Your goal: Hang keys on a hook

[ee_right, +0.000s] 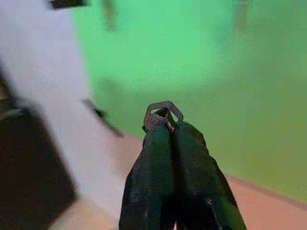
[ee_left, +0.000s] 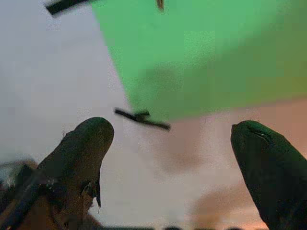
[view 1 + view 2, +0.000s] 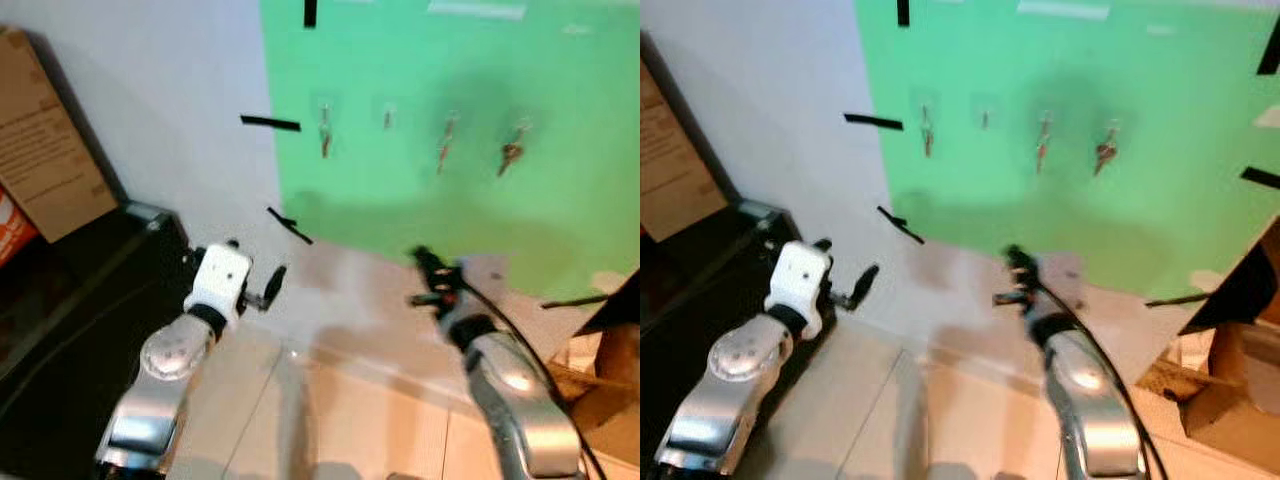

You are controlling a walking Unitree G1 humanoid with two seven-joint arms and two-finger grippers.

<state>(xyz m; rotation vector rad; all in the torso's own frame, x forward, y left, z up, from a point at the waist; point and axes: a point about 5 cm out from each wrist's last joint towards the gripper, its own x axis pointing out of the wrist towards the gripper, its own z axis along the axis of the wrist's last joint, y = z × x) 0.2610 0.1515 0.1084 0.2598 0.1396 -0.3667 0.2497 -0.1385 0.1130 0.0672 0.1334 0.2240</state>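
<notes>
Three keys (image 3: 446, 143) hang; a fourth key (image 1: 163, 114) between right fingers (image 1: 184, 158).

Three keys (image 3: 511, 155) hang on the green board (image 3: 480, 120).

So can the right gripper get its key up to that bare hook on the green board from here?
Probably yes: nothing stands between the right gripper, shut on the key, and the bare hook. It hangs well below the hook, though, so the arm must rise.

Key (image 1: 163, 114) head carries stamped letters, blurred; partly legible, something like "TOP". Cardboard box (image 3: 45, 140) at the left wall has printed lines of text, too small and blurred to read.
</notes>
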